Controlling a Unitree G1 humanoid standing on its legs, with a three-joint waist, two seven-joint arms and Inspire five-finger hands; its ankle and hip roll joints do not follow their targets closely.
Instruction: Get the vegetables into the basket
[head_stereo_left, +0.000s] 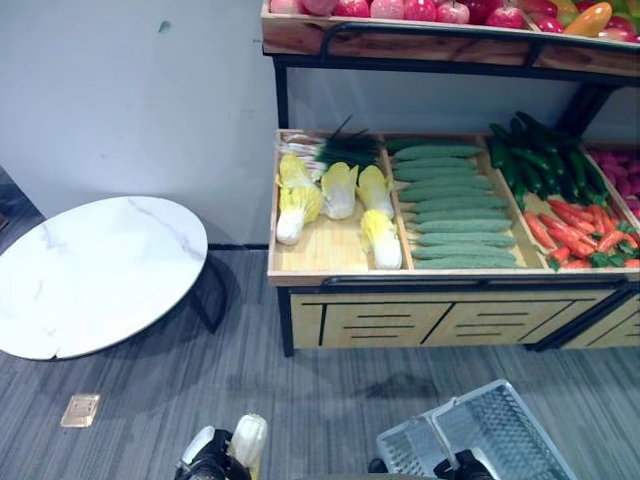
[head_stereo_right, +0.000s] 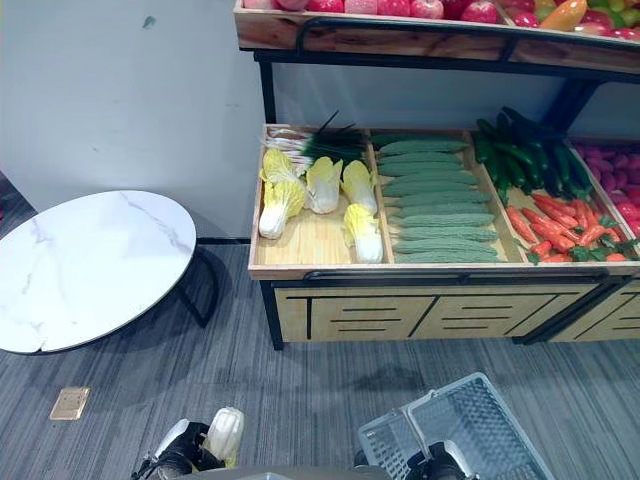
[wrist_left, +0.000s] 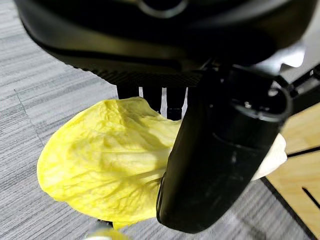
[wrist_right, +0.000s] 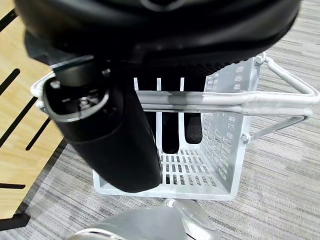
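So the left hand (wrist_left: 215, 150) is well above the floor with its fingers and thumb curled round a napa cabbage (wrist_left: 105, 165), yellow leafy end sticking out past the thumb. The right hand (wrist_right: 115, 135) has its fingers hooked over the handle (wrist_right: 210, 100) of a grey plastic basket (head_stereo_left: 480, 435), which hangs well above the carpet, nothing in it that I can see.

Counting what's on the wooden produce stand (head_stereo_left: 400, 320): five more cabbages (head_stereo_left: 340, 190) in the leftmost compartment, with a small bunch of green onions (head_stereo_left: 335, 150) behind them. Next compartment over has a stack of long pale green cucumbers (head_stereo_left: 455, 210), about nine or ten; hard to be exact since they overlap. Then a heap of darker green cucumbers (head_stereo_left: 535, 160) at the back and a pile of carrots (head_stereo_left: 585, 235) in front of them, too jumbled to count. Something purple-pink (head_stereo_left: 625, 175) at the far right edge; can't tell what it is. The upper shelf (head_stereo_left: 420, 40) carries a row of red apples (head_stereo_left: 420, 10) and a mango-looking fruit (head_stereo_left: 590, 18).

Off to the left there's a round white marble-look tabletop (head_stereo_left: 95, 270) on dark legs. The floor is grey striped carpet (head_stereo_left: 300, 400) with one brass floor socket plate (head_stereo_left: 80, 410), and the wall (head_stereo_left: 130, 100) behind is plain pale grey. No writing I can read anywhere.
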